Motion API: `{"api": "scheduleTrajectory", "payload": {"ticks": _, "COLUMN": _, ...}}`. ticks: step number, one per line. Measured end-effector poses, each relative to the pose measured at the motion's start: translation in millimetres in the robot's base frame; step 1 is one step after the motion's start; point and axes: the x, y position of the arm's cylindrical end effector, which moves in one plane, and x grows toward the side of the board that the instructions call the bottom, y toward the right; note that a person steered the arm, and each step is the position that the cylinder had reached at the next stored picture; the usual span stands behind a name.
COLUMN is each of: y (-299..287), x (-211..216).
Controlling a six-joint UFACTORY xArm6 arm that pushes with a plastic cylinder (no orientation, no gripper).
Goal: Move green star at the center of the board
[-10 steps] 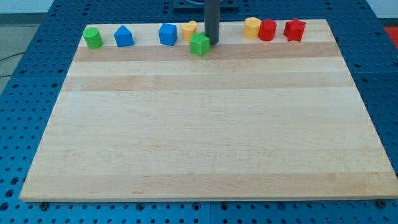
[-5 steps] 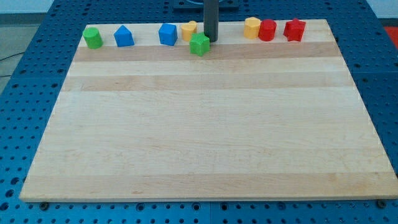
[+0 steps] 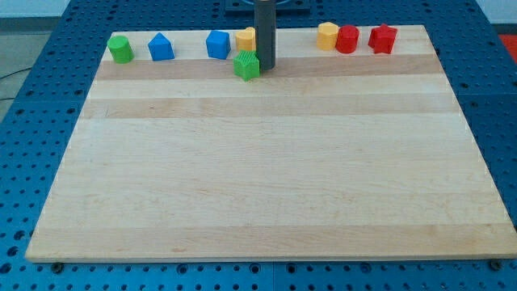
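The green star lies near the view's top edge of the wooden board, a little left of the middle. My tip touches the star's right side. The dark rod rises straight up from there and hides part of a yellow block behind it.
Along the view's top edge lie a green cylinder, a blue house-shaped block, a blue cube, a yellow block, a red cylinder and a red star.
My tip has moved left and slightly down. It has pushed the green star left and a bit down the view.
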Motion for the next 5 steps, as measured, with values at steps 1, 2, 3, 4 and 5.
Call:
{"api": "scheduleTrajectory", "payload": {"ticks": 1, "y": 0.0, "x": 0.0}}
{"api": "scheduleTrajectory", "payload": {"ticks": 2, "y": 0.1, "x": 0.0}}
{"api": "scheduleTrajectory", "payload": {"ticks": 3, "y": 0.1, "x": -5.1}}
{"api": "scheduleTrajectory", "payload": {"ticks": 4, "y": 0.1, "x": -15.2}}
{"api": "scheduleTrajectory", "payload": {"ticks": 5, "y": -0.4, "x": -15.9}}
